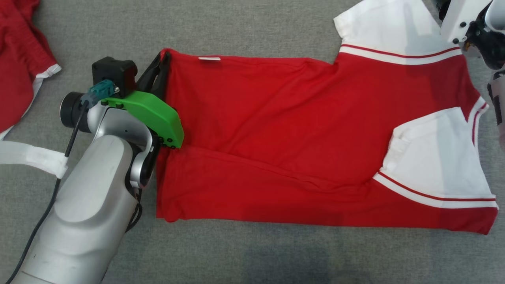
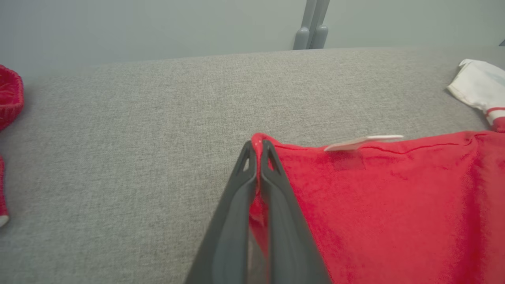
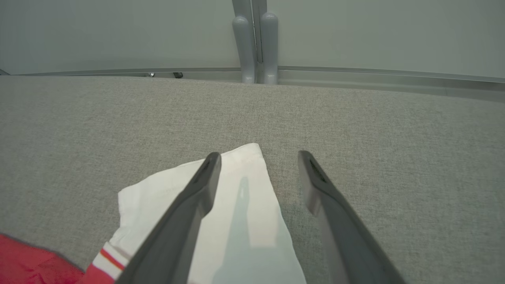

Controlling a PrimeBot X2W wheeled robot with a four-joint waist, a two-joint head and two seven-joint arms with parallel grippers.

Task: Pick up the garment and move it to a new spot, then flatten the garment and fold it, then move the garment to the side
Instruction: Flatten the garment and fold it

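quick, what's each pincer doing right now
left pincer: shut on a corner of the red shirt
right pincer: open, holding nothing, by the white sleeve

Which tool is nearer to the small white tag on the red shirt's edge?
Left. The left tool is shut on the shirt corner just beside the tag; the right tool hovers open over the white sleeve at the far end.

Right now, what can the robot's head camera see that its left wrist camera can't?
Head view's own: the white sleeve folded onto the red short-sleeved shirt, and the green plastic cover on the left wrist. Left wrist view's own: the pale wall and the grey upright post behind the table. Shared: that shirt, its small white label, the left gripper shut on its corner, the grey cloth tabletop.
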